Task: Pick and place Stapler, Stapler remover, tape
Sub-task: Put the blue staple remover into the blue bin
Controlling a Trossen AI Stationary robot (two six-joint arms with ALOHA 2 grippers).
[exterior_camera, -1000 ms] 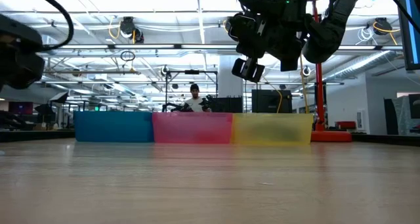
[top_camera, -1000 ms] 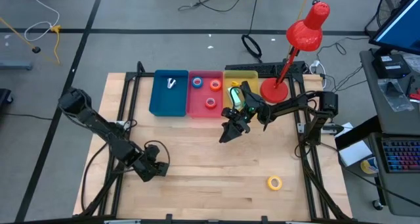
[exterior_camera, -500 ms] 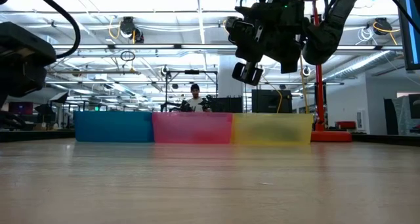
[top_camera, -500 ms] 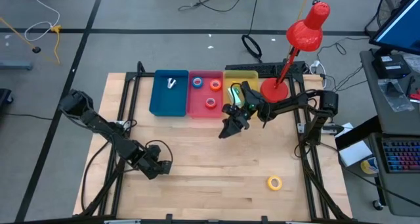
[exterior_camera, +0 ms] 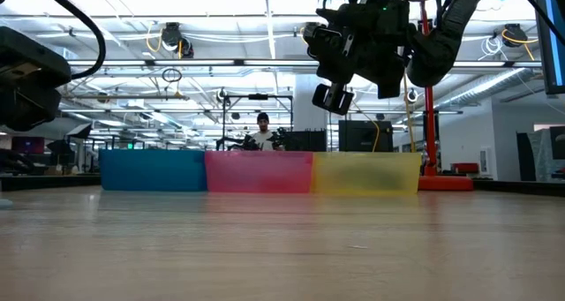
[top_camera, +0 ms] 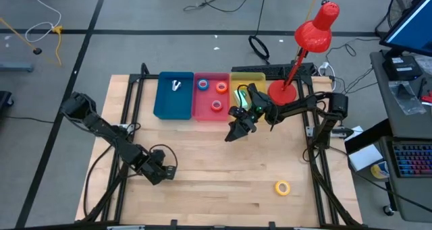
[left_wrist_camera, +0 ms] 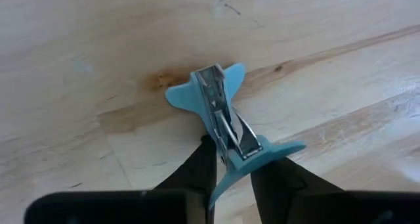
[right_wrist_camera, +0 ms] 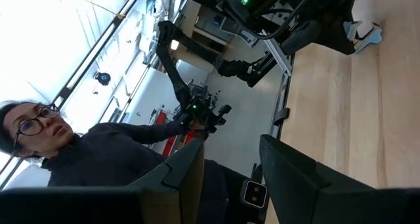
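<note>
The left gripper (top_camera: 169, 170) is sitting low over the near-left part of the pale wooden table (top_camera: 223, 179), and in the left wrist view its two dark fingers (left_wrist_camera: 200, 165) are closing against a light-blue plastic staple remover with metal jaws (left_wrist_camera: 223, 122), one finger on each side of the metal middle, so the remover is being pinched just above the wood. The right gripper (top_camera: 232, 137) is hanging in the air just in front of the row of bins, its fingers (right_wrist_camera: 187, 165) standing apart with nothing between them. Along the far edge of the table, a blue plastic bin (top_camera: 173, 95), a pink plastic bin (top_camera: 210, 113) and a yellow plastic bin (top_camera: 247, 77) are sitting side by side and touching. Inside the pink bin, the small blue tape roll (top_camera: 202, 84), the orange tape roll (top_camera: 221, 88) and the red tape roll (top_camera: 216, 106) are lying apart from one another. The yellow tape roll (top_camera: 281, 187) is lying alone on the near-right part of the table, well apart from both grippers. A red desk lamp (top_camera: 307, 41) is standing at the table's far-right corner, beside the yellow bin.
</note>
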